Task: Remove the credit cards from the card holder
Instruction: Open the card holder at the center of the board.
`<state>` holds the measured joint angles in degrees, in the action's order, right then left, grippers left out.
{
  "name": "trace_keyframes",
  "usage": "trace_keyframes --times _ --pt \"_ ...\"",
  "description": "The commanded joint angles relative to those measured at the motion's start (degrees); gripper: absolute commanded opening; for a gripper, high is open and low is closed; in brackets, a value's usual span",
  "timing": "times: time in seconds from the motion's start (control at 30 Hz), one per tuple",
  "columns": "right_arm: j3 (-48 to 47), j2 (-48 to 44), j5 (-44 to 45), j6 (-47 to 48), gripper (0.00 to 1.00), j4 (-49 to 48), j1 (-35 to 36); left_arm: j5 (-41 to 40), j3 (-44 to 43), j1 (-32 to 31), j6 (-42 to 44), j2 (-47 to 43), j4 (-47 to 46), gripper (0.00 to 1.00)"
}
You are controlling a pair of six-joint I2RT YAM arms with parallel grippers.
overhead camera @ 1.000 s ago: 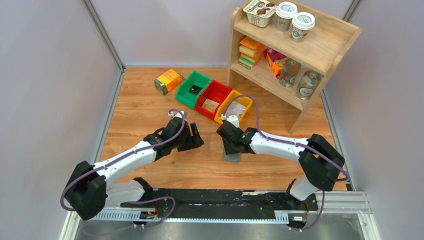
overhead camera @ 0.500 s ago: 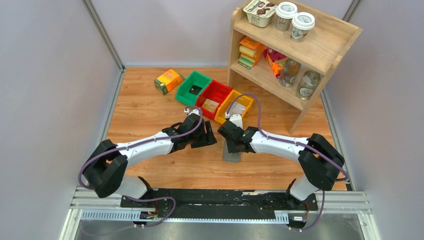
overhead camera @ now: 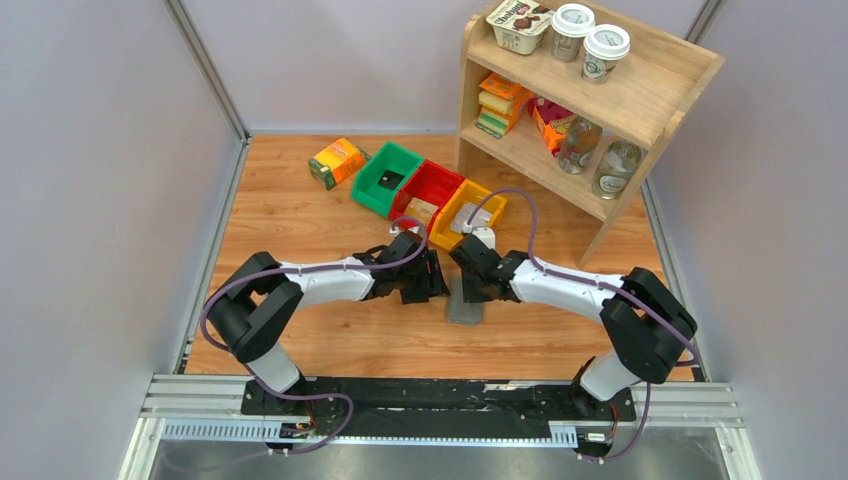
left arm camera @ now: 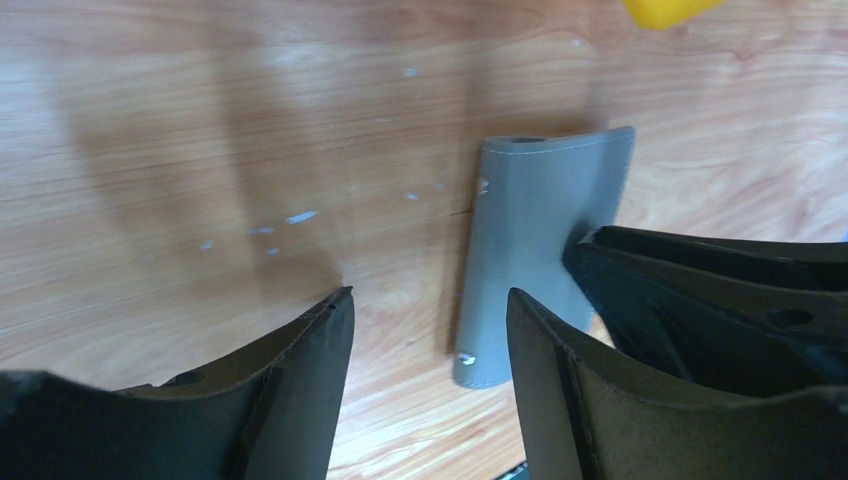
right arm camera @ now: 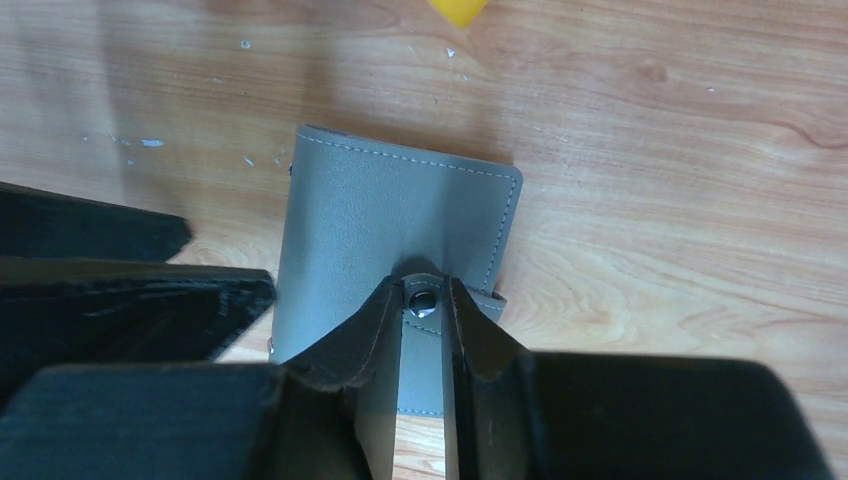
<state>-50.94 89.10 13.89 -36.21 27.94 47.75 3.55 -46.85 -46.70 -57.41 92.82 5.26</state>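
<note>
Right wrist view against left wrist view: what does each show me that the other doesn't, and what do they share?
Only right wrist: the card holder's snap tab with its metal stud, pinched between the right claw's fingers. Only left wrist: the left claw open, with bare wood and one edge of the holder in its gap. Both: the grey holder lying closed on the wooden table, no cards showing, a yellow bin corner at the top, and the opposite arm's claw at one side.

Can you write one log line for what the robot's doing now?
card holder: closed, flat on table | right tool: pinching snap tab | left tool: open, beside holder, empty
</note>
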Motion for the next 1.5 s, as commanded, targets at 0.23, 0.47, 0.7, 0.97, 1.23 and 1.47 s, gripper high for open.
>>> trace_keyframes --times 0.23,0.47,0.7,0.97,1.23,1.47 --pt "3.7 -1.3 -2.9 -0.8 0.16 -4.0 -1.5 5.0 -5.6 -2.2 -3.4 8.7 -4.0 0.6" --pt "3.8 -1.5 -2.9 -0.9 0.12 -4.1 -1.7 3.6 -4.2 -2.4 -5.3 10.2 -3.5 0.22" --pt "4.4 -3.6 -1.8 -1.4 0.0 -3.8 -1.7 -1.3 -0.8 -2.3 -6.9 7.4 -2.6 0.0" --pt "6.5 -7.1 -0.4 -3.0 0.0 -2.5 -3.1 -6.7 3.2 -2.4 -9.1 2.8 -1.7 0.0" --pt "7.2 -9.4 -3.2 -1.7 0.02 -3.9 -3.6 -8.6 4.8 -2.3 -9.5 0.4 -2.0 0.0" --pt "5.1 -11.8 -6.1 0.8 0.29 -8.6 -0.9 -8.1 5.3 -2.3 -9.4 -0.1 -3.1 0.0"
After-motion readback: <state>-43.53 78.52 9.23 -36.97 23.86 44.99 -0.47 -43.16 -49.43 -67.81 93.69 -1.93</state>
